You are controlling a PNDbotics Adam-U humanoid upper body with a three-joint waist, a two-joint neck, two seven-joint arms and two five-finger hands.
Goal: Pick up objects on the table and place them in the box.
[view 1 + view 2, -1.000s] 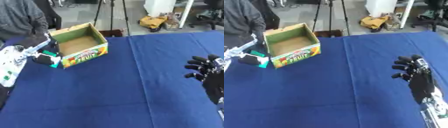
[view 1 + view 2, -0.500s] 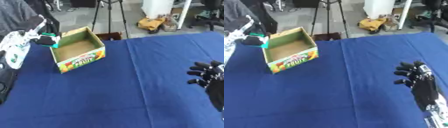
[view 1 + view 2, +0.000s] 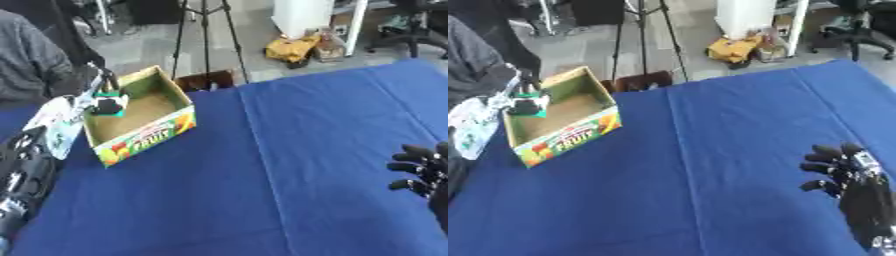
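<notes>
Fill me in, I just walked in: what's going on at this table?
The robot is putting things into the box at the left end of the blue table. Its left hand holds a small teal object just over the box's left wall, not yet let go. The right hand is idle near the lower right, holding nothing, with its fingers relaxed. I can't make out what the object is.

Bright, even light; soft motion blur

Stereo head pair — looking down, near-identical views — sharing table (image 3: 289,165), box (image 3: 140,117).
</notes>
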